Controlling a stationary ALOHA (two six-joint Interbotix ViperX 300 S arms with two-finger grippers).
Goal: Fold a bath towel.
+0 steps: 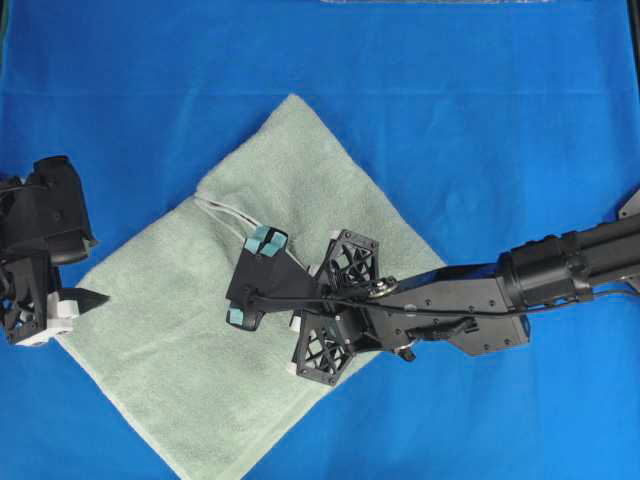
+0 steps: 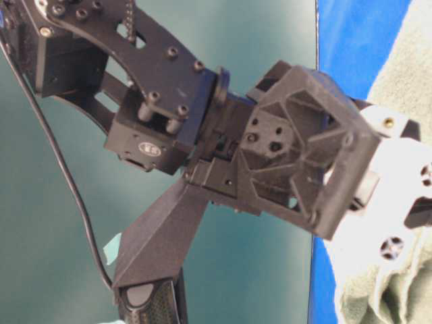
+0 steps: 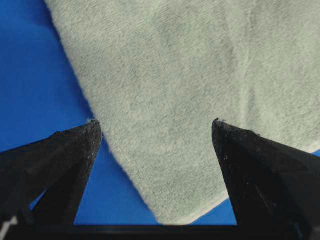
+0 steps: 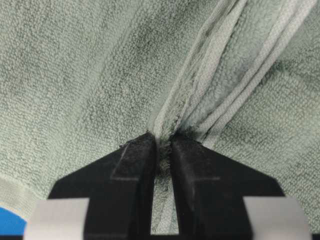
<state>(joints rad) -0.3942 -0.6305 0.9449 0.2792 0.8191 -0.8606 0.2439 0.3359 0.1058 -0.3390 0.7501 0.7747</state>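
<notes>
Right gripper [image 4: 162, 145] pinching towel [image 1: 170, 330] hem, mid-cloth.
Left gripper [image 3: 156, 127] jaws wide, empty, over towel corner.

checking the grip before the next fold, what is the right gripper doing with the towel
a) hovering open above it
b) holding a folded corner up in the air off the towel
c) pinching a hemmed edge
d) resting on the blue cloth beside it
c: in the right wrist view the right gripper has its jaws closed on a hemmed fold of the bath towel, well over the towel's middle.
</notes>
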